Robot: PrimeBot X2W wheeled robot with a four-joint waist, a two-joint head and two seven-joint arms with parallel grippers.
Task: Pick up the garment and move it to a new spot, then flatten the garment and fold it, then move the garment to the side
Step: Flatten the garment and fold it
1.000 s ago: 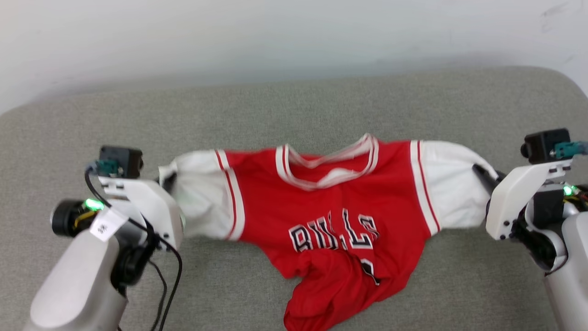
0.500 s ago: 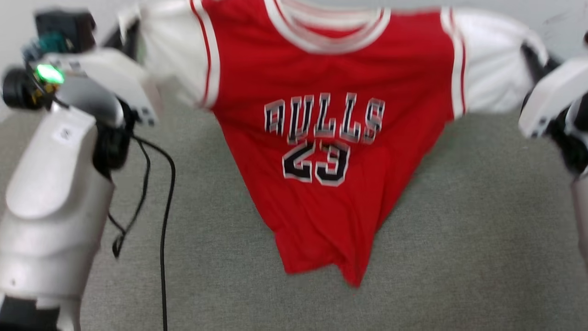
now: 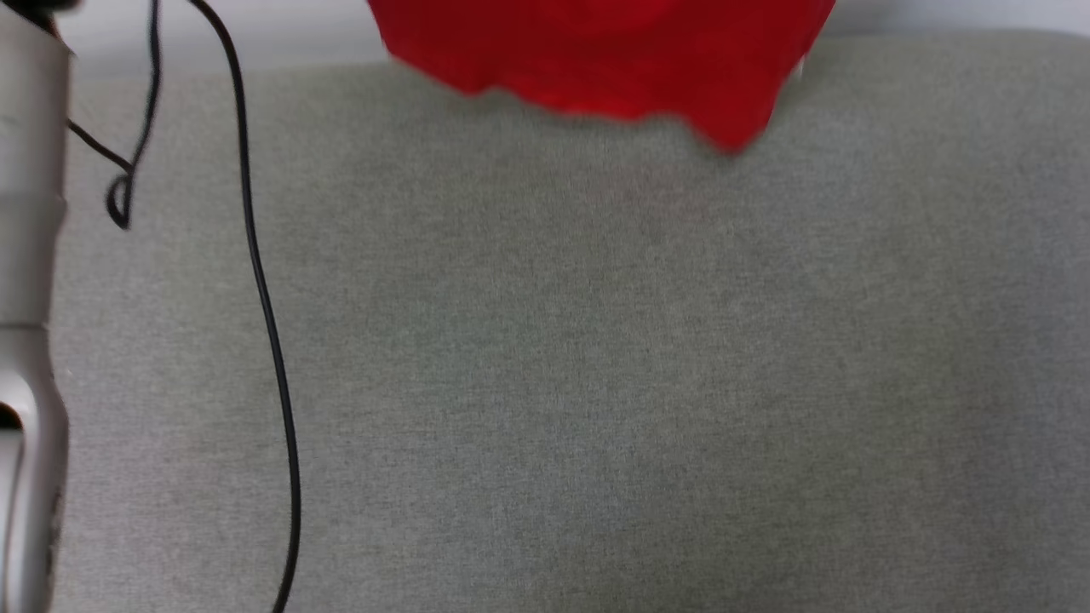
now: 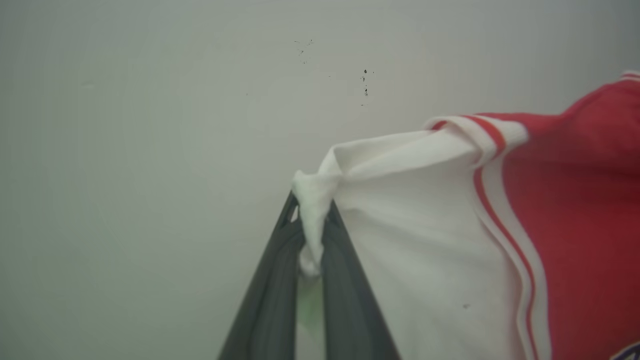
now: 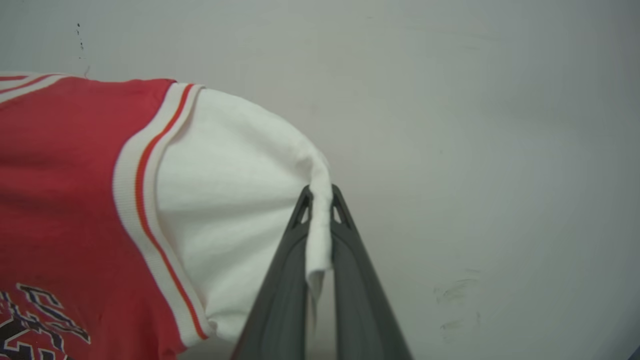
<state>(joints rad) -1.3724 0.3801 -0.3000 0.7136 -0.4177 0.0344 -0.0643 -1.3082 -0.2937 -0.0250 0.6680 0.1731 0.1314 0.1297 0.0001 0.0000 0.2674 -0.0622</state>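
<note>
- At the top edge of the head view, the blurred lower hem of the bright red soft-fabric garment [image 3: 613, 60] hangs over the far part of the surface.
- The garment is held up by its two white sleeve panels and stretched between them, each panel edged with thin red-and-white striped trim.
- The left gripper [image 4: 311, 210], two long dark fingers, is pressed together on a bunched tip of one white sleeve.
- The right gripper [image 5: 320, 200] pinches the folded edge of the other white sleeve, and a flap of cloth hangs down between its fingers.
- A pale grey forearm [image 3: 30, 255] stands at the left edge of the head view, with a thin black cable [image 3: 264, 323] hanging beside it.
- The flat grey-green woven fabric surface [image 3: 596, 383] spreads below the hem.
- A plain off-white wall [image 4: 150, 150] lies behind both sleeves; it has small dark specks [image 4: 365, 82] and faint grey scuff marks [image 5: 452, 295].
- Dark white-outlined lettering [image 5: 30, 320] shows on the red chest, cut off and unreadable.
</note>
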